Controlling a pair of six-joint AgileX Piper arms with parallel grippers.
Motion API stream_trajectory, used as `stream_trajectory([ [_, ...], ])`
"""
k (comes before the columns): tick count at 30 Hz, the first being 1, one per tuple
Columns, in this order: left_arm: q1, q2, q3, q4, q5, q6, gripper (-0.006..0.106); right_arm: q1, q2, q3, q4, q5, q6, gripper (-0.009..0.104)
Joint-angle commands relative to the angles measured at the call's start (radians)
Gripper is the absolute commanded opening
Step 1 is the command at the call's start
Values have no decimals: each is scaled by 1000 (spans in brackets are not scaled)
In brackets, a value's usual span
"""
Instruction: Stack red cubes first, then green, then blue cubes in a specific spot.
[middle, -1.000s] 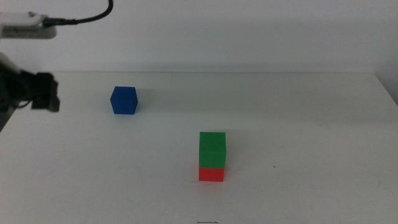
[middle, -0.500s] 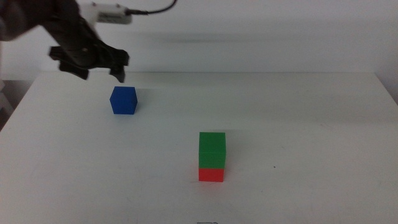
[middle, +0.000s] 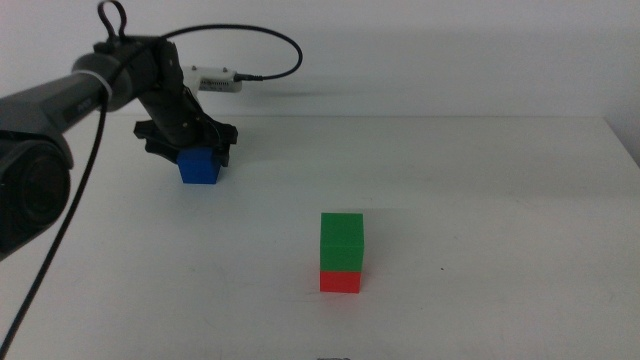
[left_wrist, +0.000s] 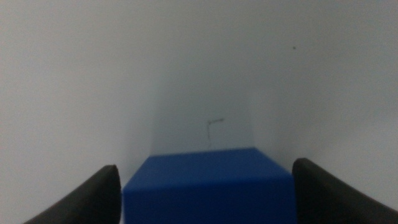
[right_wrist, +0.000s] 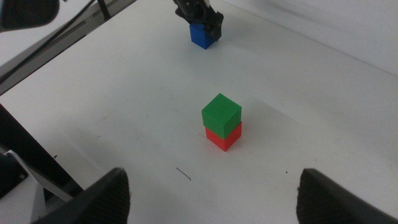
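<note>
The blue cube (middle: 200, 167) rests on the white table at the back left. My left gripper (middle: 190, 148) has come down over it, jaws open and straddling the cube; the left wrist view shows the blue cube (left_wrist: 208, 186) between the two dark jaws with hardly any gap on either side. Toward the table's front middle, the green cube (middle: 342, 240) sits on top of the red cube (middle: 340, 281). In the right wrist view the green cube (right_wrist: 221, 112) on the red cube (right_wrist: 224, 137) is seen from high up, with the blue cube (right_wrist: 201, 35) beyond. My right gripper (right_wrist: 211, 208) stands open, raised well away from the cubes.
A cable and a white connector (middle: 216, 79) trail behind the left arm near the back wall. The table's right edge (middle: 620, 140) shows at the far right. A dark stand (right_wrist: 37, 162) runs beside the table in the right wrist view.
The left arm swung in from the left edge and lowered onto the blue cube, its open jaws now around it. The green-on-red stack has not moved.
</note>
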Motion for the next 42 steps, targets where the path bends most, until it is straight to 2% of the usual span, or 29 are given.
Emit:
stream_trajectory([
  [1, -4, -53, -39, -24, -70, -8, 90, -8, 1, -20, -6, -66, -5, 82],
  [5, 2, -37, -39, -52, -110, -7, 71, -8, 1, -20, -6, -69, -5, 82],
  [11, 2, -56, -39, -103, -102, -10, 21, -8, 1, -20, -6, -69, -5, 82],
  [13, 2, -81, -39, -110, -57, 1, 9, -8, 1, -20, -6, -69, -5, 82],
  [15, 2, -113, -38, -108, -13, -2, 1, -8, 1, -20, -6, -70, -5, 82],
  [18, 0, -182, 12, -91, 33, -59, -1, -8, 1, -20, -6, -70, -5, 82],
  [21, -30, -325, 184, -52, -46, -143, -1, -8, 1, -20, -5, -69, -5, 82],
  [23, -64, -436, 329, 6, -98, -217, -1, -8, 1, -20, -5, -69, -5, 82],
  [27, -186, -627, 493, 188, -96, -437, -1, -8, 1, -20, -5, -69, -5, 82],
  [31, -367, -690, 508, 332, -25, -621, -1, -8, 1, -20, -5, -69, -5, 82],
  [37, -582, -652, 508, 428, -27, -842, -1, -8, 1, -20, -5, -69, -5, 82],
  [42, -653, -617, 505, 485, -31, -951, -1, -8, 1, -20, -5, -69, -5, 82],
])
